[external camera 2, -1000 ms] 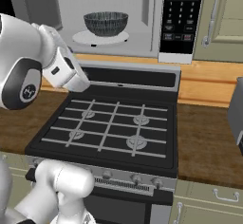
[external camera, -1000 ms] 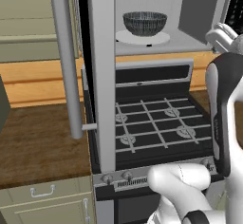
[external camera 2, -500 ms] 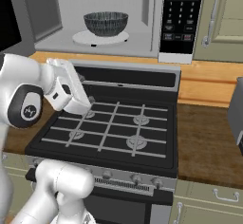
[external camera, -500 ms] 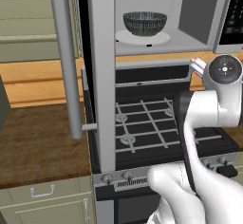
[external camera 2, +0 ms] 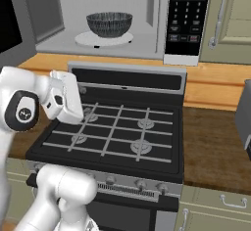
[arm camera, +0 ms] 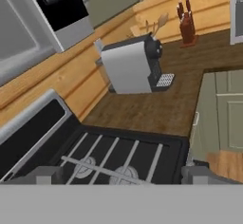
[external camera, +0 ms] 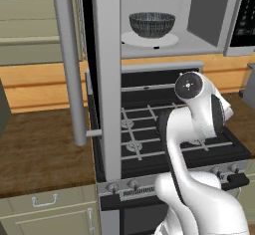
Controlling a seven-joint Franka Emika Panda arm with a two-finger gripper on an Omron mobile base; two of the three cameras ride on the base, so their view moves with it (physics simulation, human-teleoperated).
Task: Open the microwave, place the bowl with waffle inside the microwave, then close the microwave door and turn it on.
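- Now the bowl (external camera 2: 109, 24) is sitting on the white turntable (external camera 2: 103, 39) inside the microwave (external camera 2: 147, 17), so the step in hand looks to be shutting the microwave door (external camera: 107, 74).
- The door is standing wide open, seen edge-on in the left base view, with its long silver bar handle (external camera: 68, 62) hanging out over the wooden bench (external camera: 45, 149).
- The arm is hanging low over the stove (external camera 2: 115, 129), and the jaws (arm camera: 121, 174) are pointing across the grates toward a grey coffee machine (arm camera: 133, 65), well apart from the door.
- To do this well, the hand is going to need to swing out to the far face of the door and press near the free edge, by the handle, pushing in a steady arc until the door is meeting the frame.
- It should be staying clear of the cavity so the bowl is not getting knocked.
- The two dark tips are showing far apart with nothing between them, so the jaws are gaping and holding nothing.
- The waffle is lying hidden below the bowl's rim; I cannot tell that it is there.
- The door's glass face and hinge are turned away, and the button panel (external camera 2: 185, 14) is too small to read.
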